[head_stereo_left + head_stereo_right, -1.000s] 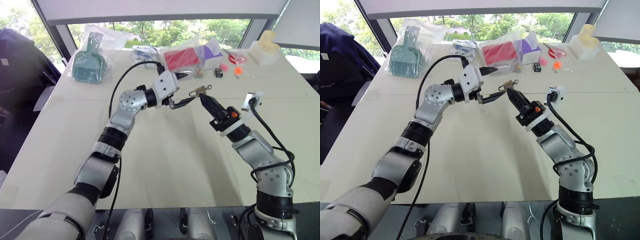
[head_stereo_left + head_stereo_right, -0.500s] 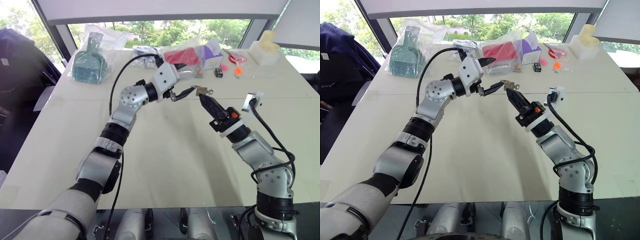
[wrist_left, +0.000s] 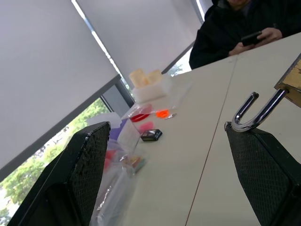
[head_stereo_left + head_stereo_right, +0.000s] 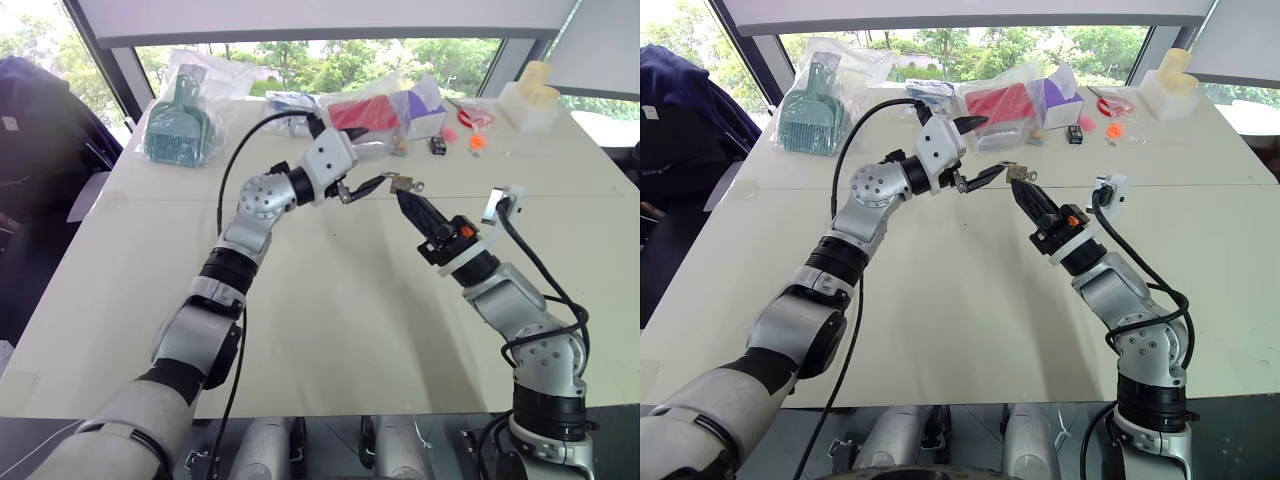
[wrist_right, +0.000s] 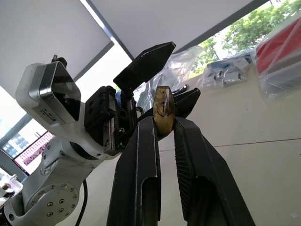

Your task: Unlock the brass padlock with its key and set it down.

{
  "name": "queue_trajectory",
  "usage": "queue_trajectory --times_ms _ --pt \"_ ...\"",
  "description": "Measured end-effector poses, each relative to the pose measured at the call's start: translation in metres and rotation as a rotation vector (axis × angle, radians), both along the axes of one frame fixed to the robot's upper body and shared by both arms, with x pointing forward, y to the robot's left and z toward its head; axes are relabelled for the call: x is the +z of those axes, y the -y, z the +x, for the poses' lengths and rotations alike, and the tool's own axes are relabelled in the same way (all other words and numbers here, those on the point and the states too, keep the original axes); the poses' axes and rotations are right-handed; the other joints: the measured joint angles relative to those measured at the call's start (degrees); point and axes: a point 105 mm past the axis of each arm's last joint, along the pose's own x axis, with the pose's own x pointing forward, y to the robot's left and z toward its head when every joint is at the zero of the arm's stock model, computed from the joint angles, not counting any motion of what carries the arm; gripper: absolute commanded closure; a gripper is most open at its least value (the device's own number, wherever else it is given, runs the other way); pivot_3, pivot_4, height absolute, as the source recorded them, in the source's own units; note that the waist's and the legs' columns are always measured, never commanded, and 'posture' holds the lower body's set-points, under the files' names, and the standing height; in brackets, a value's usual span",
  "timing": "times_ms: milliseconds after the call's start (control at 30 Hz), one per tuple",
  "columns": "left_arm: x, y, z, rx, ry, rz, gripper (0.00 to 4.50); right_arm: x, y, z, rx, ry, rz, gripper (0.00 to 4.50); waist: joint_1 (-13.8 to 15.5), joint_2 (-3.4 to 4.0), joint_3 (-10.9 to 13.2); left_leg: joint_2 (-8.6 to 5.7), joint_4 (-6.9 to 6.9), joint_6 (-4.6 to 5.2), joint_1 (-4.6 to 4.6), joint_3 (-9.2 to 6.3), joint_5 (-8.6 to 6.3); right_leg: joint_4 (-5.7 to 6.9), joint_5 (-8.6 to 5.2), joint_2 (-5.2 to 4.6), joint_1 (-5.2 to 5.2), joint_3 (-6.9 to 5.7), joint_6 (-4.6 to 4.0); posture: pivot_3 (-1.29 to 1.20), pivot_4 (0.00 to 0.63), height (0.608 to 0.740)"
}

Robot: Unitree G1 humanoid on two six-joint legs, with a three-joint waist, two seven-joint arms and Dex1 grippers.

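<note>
One padlock point(image 5: 164, 109) is up in the air above the table point(image 4: 330, 300), pinched by its brass body at the tips of the right gripper point(image 5: 163, 123), its silvery shackle pointing toward the left gripper point(image 4: 362, 168). The left gripper's two fingers stand wide apart, the lower one right at the shackle, possibly touching it. Along the table's far edge lie several clear bags: one holds a teal scoop point(image 4: 178, 128), another a red pack point(image 4: 362, 115). One small black item point(image 4: 437, 146) sits near orange bits point(image 4: 475, 142).
</note>
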Motion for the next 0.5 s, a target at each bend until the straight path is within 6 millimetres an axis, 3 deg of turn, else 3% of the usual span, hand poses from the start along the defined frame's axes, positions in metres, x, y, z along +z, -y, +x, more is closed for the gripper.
queue_trajectory --times_ms 267,333,433,500 --pt "-0.006 -0.003 0.002 0.016 -0.006 0.028 0.42 -0.004 0.001 -0.001 0.002 -0.015 0.008 4.43 -0.04 0.0 0.0 0.0 0.0 0.0 0.0 0.0 0.0 0.0 0.0 0.0 0.0 0.0 0.0 0.0 0.15 0.735" --pt "-0.019 -0.015 0.007 0.048 -0.051 0.069 0.42 -0.01 0.002 -0.002 -0.001 -0.046 0.018 4.43 -0.12 0.01 0.0 0.0 -0.01 0.0 0.02 0.0 0.0 0.01 0.0 0.0 0.0 0.0 0.0 0.0 0.15 0.735" --pt "-0.055 -0.041 0.012 0.107 -0.23 0.127 0.42 -0.027 0.006 -0.002 -0.011 -0.128 0.036 4.43 -0.41 0.01 0.0 0.03 -0.04 -0.01 0.04 0.01 0.0 0.05 0.0 0.01 -0.01 0.0 0.0 0.0 0.15 0.735" --pt "-0.077 -0.053 0.003 0.094 -0.362 0.139 0.42 -0.039 0.008 -0.001 -0.015 -0.196 0.047 4.43 -0.51 0.01 0.0 0.04 -0.04 -0.02 0.03 0.01 0.01 0.07 0.0 0.01 -0.02 0.0 0.0 0.0 0.15 0.735"
